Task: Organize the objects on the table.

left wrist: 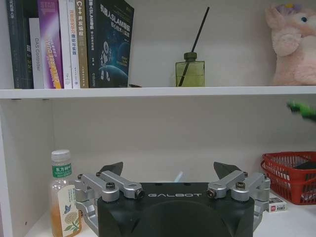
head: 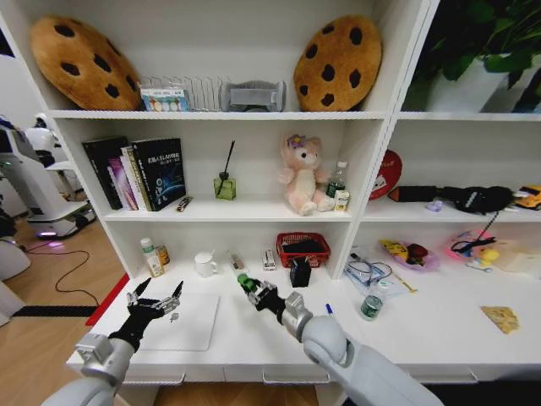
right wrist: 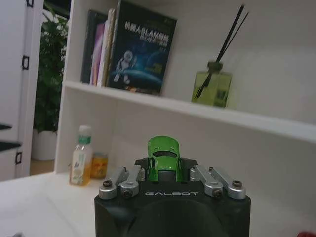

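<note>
A small green toy car is clamped between the fingers of the right gripper [head: 250,286], held above the table [head: 439,338]. The left gripper [head: 158,302] is spread wide with nothing in it, with the white board [head: 182,321] directly beneath. A small green can [head: 370,305] stands on the table to the right of the right gripper.

The long white table [head: 439,338] runs under the shelves, with slim handles along its front edge. A plain white board lies near its left end. Behind it, against the back wall, stand a drink bottle [head: 150,257] and a small orange jar [head: 162,255], then a white mug [head: 205,264]. A red basket [head: 303,248] sits further right. A green can [head: 370,304] stands near the middle, beside a blue pen [head: 329,309]. A yellow snack packet [head: 501,318] lies toward the right end.
</note>
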### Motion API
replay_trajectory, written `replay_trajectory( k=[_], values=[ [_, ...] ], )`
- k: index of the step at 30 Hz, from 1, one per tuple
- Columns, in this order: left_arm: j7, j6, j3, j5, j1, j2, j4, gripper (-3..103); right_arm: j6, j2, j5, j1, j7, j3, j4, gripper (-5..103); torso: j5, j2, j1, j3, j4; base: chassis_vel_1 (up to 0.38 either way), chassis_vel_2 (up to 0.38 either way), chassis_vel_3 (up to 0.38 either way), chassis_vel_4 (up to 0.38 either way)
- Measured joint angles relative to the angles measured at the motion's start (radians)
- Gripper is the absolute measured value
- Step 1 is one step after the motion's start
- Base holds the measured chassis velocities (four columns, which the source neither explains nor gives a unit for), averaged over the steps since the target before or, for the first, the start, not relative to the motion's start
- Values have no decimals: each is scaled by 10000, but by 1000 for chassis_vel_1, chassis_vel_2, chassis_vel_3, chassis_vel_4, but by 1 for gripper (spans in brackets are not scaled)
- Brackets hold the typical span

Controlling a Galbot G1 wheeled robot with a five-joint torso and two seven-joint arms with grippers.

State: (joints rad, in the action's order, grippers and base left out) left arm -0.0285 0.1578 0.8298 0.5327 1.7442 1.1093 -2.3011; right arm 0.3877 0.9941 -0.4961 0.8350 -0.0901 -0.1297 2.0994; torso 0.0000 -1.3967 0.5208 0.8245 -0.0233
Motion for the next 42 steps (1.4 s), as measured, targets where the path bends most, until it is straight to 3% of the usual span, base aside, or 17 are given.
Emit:
replay_trajectory(
  k=[5, 8, 15, 21, 28, 33, 35, 38, 42],
  values=[
    [3, 0, 0, 0, 0, 0, 0, 100, 226, 500, -531, -1858, -124, 392, -829, 35, -1, 0, 1, 0, 4, 0, 0, 0, 0],
    [-1, 0, 0, 0, 0, 0, -1, 100, 410, 1601, -837, -3458, -213, 457, -2472, 35, 0, 0, 1, 1, 4, 0, 0, 0, 0],
    [3, -1, 0, 0, 0, 0, 0, 100, 552, 2982, -907, -5262, -535, 439, -5007, 35, -3, 1, 2, 1, 5, 0, 0, 0, 0],
    [3, -1, -1, 0, 0, 0, -1, 100, 616, 3674, -720, -5991, -1066, 585, -6548, 35, -2, 0, 2, 0, 2, 0, 0, 0, 0],
    [2, 0, 0, 1, 0, 0, 0, 100, 1019, 3845, -757, -5918, -1708, 491, -6618, 35, -2, -1, -1, -1, 2, 0, 0, 0, 0],
    [2, 0, 0, 0, 0, 0, 0, 100, 991, 3858, -694, -5799, -1877, 322, -6524, 47, -1, -2, -1, 0, 2, 0, 0, 0, 0],
    [2, 0, -1, 0, 0, 0, 0, 100, 1002, 3828, -743, -5858, -1894, 232, -6396, 58, -1, -1, -1, -1, 3, 0, 0, 0, 0],
    [3, 0, 0, 0, 0, 0, 0, 100, 1018, 3812, -781, -5926, -1907, 215, -6357, 63, -1, -1, -1, -1, 3, 0, 0, 0, 0],
    [3, 0, 0, 0, 0, 0, 0, 100, 1121, 3587, -972, -6066, -2224, 184, -5802, 80, -1, -1, 0, -1, 4, 0, 0, 0, 0]
  ],
)
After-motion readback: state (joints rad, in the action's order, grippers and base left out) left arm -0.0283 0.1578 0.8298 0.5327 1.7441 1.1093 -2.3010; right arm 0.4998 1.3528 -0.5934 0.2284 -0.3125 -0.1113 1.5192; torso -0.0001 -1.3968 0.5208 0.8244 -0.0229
